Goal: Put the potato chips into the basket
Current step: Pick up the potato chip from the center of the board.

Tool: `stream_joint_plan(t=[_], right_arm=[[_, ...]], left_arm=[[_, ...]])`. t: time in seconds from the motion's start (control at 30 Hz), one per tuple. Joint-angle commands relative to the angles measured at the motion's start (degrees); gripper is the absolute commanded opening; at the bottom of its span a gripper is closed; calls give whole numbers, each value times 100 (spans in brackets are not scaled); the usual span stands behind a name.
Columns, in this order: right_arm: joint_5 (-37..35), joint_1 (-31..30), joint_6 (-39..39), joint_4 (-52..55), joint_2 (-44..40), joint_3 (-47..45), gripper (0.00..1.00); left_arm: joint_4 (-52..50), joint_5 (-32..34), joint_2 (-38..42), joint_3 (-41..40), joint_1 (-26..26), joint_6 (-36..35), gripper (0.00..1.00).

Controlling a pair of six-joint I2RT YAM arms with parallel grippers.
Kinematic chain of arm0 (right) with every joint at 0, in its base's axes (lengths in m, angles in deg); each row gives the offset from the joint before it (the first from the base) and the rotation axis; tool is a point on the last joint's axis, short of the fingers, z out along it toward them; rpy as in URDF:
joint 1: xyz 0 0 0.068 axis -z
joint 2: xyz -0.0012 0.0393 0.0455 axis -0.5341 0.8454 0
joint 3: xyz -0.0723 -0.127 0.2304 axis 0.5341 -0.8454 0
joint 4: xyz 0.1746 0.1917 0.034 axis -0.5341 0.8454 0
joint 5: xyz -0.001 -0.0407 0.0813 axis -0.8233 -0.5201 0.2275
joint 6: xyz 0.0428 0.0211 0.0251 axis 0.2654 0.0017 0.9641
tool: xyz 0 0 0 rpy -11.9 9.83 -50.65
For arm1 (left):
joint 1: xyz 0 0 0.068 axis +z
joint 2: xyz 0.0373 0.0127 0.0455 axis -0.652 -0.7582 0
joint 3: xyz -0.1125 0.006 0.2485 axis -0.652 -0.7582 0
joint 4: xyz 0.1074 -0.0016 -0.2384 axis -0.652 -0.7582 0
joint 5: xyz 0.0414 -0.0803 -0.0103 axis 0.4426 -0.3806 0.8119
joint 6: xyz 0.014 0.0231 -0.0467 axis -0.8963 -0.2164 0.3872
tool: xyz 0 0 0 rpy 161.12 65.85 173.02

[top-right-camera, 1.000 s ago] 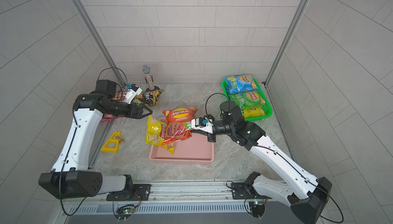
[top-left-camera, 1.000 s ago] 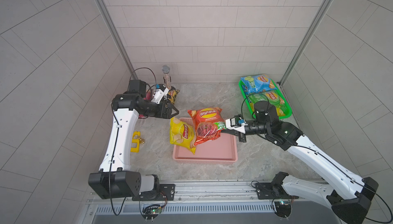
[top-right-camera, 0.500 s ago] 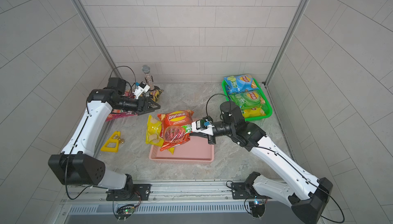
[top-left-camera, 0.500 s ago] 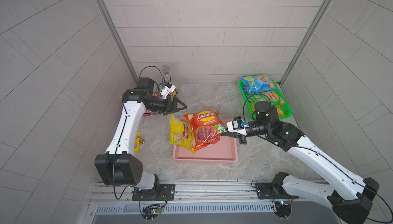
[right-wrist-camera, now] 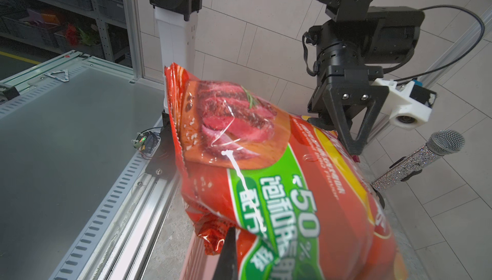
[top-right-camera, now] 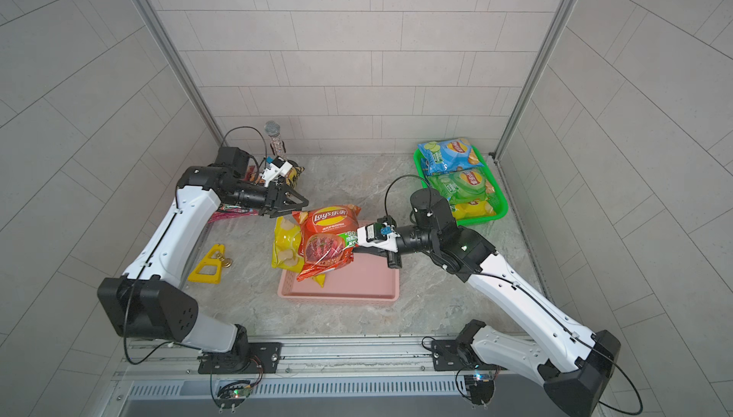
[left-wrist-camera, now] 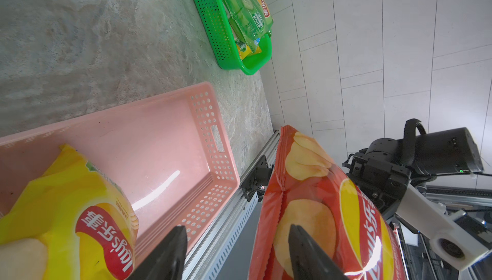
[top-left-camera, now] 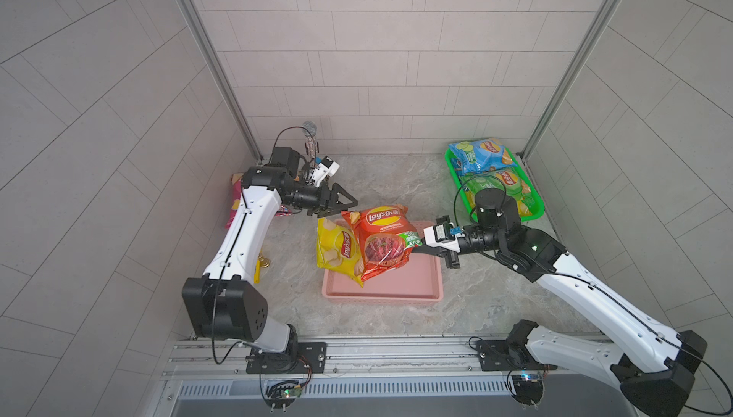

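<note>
My right gripper (top-left-camera: 417, 250) (top-right-camera: 357, 251) is shut on the lower edge of a red Lay's potato chips bag (top-left-camera: 380, 244) (top-right-camera: 325, 240) (right-wrist-camera: 266, 159). It holds the bag upright above the pink basket (top-left-camera: 380, 296) (top-right-camera: 337, 298) (left-wrist-camera: 159, 121). A yellow chips bag (top-left-camera: 337, 248) (top-right-camera: 283, 246) (left-wrist-camera: 66, 212) leans over the basket's left rim. My left gripper (top-left-camera: 346, 207) (top-right-camera: 300, 207) (left-wrist-camera: 236, 228) is open at the red bag's top corner. The bag's edge (left-wrist-camera: 277, 198) lies between the jaws, unpinched.
A green basket (top-left-camera: 533, 213) (top-right-camera: 500, 213) at the back right holds blue, green and yellow bags. A magenta bag (top-left-camera: 235, 205) and a black bag (top-right-camera: 294, 175) lie back left by a glittery microphone (top-right-camera: 274, 137). A yellow triangle (top-right-camera: 206, 264) lies at the left.
My left arm has swung from the back left across to the red bag's top corner, and its jaws have narrowed. The right gripper has kept its hold, shifting the bag slightly.
</note>
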Motion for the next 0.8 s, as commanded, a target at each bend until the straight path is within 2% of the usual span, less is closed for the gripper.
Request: stream_joint_plan(t=[0.0, 0.07, 0.27, 0.43, 0.67, 0.77], right_arm=[[87, -28, -51, -223, -123, -57, 0], [71, -26, -54, -240, -128, -74, 0], [11, -30, -50, -324, -119, -130, 0], [34, -30, -30, -385, -162, -149, 0], [-27, -27, -10, -490, -250, -203, 0], [-28, -29, -6, -548, -251, -232, 0]], left_arm=[[8, -303, -4, -69, -18, -48, 61], [8, -375, -3, -84, -19, -49, 55], [8, -451, 18, -122, -29, -66, 52], [-26, -205, 8, -187, -47, -132, 65], [-328, -386, -99, -201, -58, -388, 65], [-391, -556, -101, -192, -73, -431, 60]])
